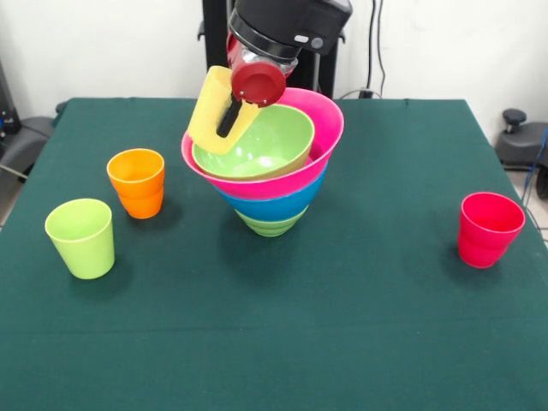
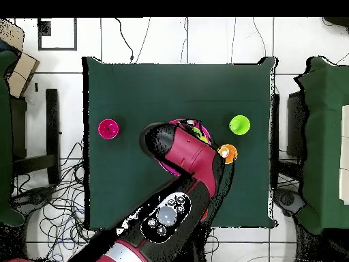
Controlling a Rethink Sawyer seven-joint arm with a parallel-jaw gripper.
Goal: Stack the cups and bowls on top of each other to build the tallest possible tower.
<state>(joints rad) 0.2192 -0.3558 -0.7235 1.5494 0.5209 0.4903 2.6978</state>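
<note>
The tower stands mid-table: a light green bowl point(image 1: 270, 225) at the bottom, then a blue bowl point(image 1: 274, 206), a pink bowl point(image 1: 321, 128) and a smaller light green bowl point(image 1: 270, 145) nested on top. My gripper point(image 1: 228, 118) is shut on a pale yellow cup point(image 1: 210, 116), holding it tilted over the tower's left rim with one black finger point(image 1: 229, 114) against its wall. Loose cups stand on the cloth: orange point(image 1: 137, 181), lime green point(image 1: 80, 237) and red point(image 1: 489, 228). In the overhead view the arm point(image 2: 191, 160) covers most of the tower; only the pink rim point(image 2: 178, 122) and a bit of the light green top bowl show.
The green-covered table point(image 1: 282, 342) has its edges close to the lime green cup point(image 2: 239, 125), orange cup point(image 2: 228, 153) and red cup point(image 2: 108, 128) sides. Chairs and cables lie around the table on the floor.
</note>
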